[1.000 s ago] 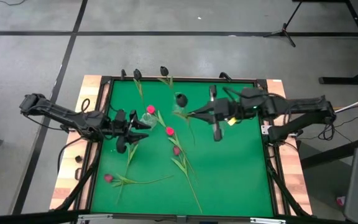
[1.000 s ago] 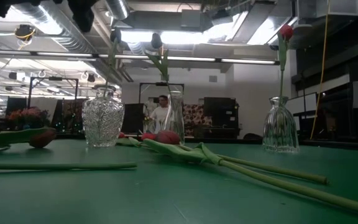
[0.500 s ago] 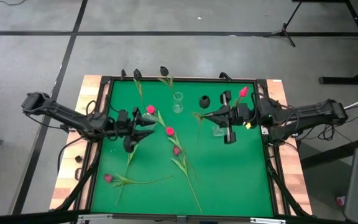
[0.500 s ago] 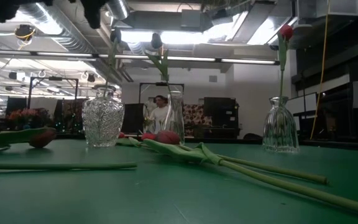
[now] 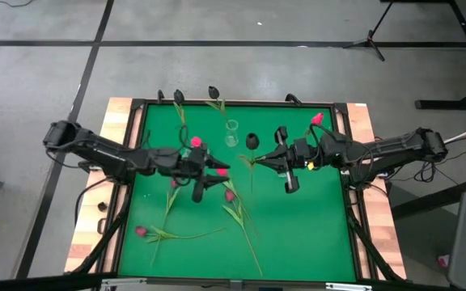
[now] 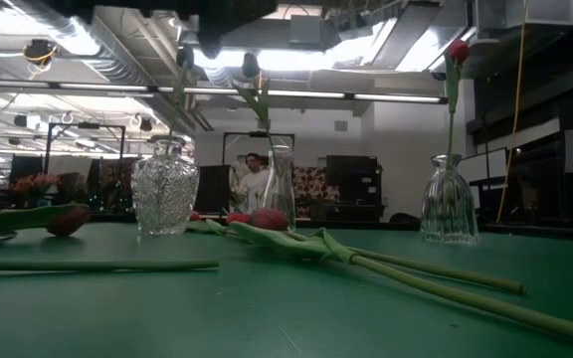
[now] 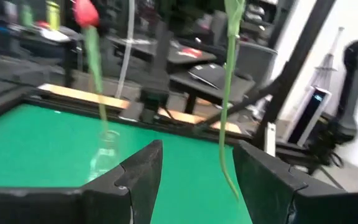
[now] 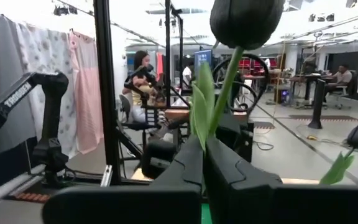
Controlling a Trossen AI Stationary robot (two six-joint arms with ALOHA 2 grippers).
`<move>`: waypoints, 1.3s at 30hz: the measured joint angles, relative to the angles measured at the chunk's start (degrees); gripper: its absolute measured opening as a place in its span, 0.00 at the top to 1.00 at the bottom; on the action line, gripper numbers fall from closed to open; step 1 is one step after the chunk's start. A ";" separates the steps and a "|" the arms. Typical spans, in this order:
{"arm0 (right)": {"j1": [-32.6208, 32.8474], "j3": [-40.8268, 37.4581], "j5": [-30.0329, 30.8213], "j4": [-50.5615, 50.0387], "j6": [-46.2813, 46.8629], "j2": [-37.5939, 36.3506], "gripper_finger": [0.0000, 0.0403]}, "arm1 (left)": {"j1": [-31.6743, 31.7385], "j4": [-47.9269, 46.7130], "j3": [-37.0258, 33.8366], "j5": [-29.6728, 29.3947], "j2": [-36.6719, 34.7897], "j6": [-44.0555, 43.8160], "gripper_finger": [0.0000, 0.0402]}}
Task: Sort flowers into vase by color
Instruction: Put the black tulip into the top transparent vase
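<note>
Table (image 5: 314, 226): green mat, wooden border. Loose flowers (image 5: 237, 212) lie across its middle and near-left part. Three glass vases (image 6: 164, 189) at the far side, each seemingly holding stems. Left tool (image 5: 209, 171): open, empty, over the loose flowers. Right tool (image 5: 275, 158): clamped on a near-black tulip (image 8: 244, 22), held above mid-table.

Three vases stand on the desk (image 5: 314, 234) toward its far edge: one (image 6: 165, 189) far left with a flower in it, one (image 6: 279, 189) near the middle, one (image 6: 449, 199) toward the right corner holding a tulip (image 6: 457, 52). Loose tulips (image 5: 237, 212) lie across the desk's middle; another (image 5: 162, 234) lies near its front left corner.
</note>
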 joint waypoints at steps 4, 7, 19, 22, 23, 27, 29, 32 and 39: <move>0.00 0.00 -0.02 0.21 0.21 0.53 1.00 | 0.79 -2.26 3.36 5.32 2.86 -0.02 0.52; 0.00 0.08 -0.04 0.85 0.22 1.11 1.00 | 1.10 -3.66 4.76 5.78 4.76 0.00 0.52; 0.00 0.15 -1.03 4.64 0.53 5.42 1.00 | 2.14 -4.31 8.20 12.23 10.04 -0.38 0.52; 0.00 0.15 -1.48 4.78 0.65 5.55 1.00 | 2.05 -4.25 8.40 12.39 10.04 -0.39 0.52; 0.00 0.17 -1.46 4.95 0.66 5.55 1.00 | 2.07 -4.20 8.40 12.38 10.04 -0.39 0.52; 0.00 0.17 -1.53 5.10 0.64 5.68 1.00 | 2.10 -4.20 8.40 12.36 10.04 -0.42 0.52; 0.00 0.17 -1.53 5.73 0.64 5.68 1.00 | 2.07 -4.20 8.40 12.36 10.04 -0.44 0.52; 0.00 0.17 -1.54 5.75 0.64 5.68 1.00 | 2.07 -3.92 8.40 12.33 10.04 -0.42 0.52; 0.00 0.17 -1.55 6.54 0.63 6.06 1.00 | 2.07 -3.88 8.40 12.14 10.04 -0.55 0.52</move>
